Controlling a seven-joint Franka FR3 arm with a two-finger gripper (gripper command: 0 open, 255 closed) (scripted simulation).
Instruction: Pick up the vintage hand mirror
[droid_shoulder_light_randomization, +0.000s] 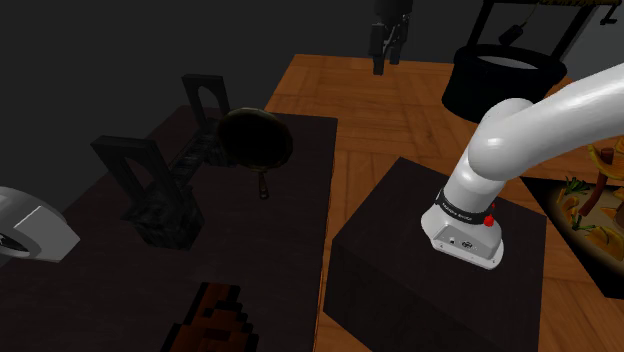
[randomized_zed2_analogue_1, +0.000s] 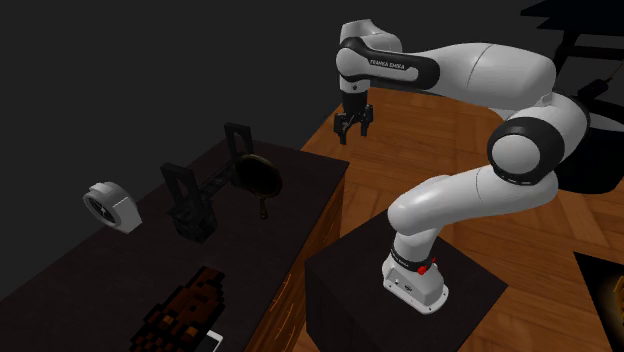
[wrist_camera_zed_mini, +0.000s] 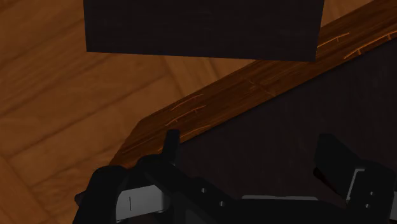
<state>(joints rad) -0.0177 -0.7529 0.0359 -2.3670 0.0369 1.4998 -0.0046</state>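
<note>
Arm arched high, hand (randomized_zed2_analogue_1: 352, 125) pointing down over the corner of the surface (randomized_zed2_analogue_1: 300, 187), fingers apart, nothing held. Wrist view catches the surface's wooden edge and the floor (wrist_camera_zed_mini: 57, 95). Shoulder view has the mirror (droid_shoulder_light_randomization: 256, 140) flat on the surface, well apart from the hand, toward that view's lower left.

The white, dark-jointed arm (droid_shoulder_light_randomization: 540, 120) is arching toward the shoulder view's eleven o'clock. Its all-black two-finger gripper (droid_shoulder_light_randomization: 388, 62) is pointing down, jaws apart.
</note>
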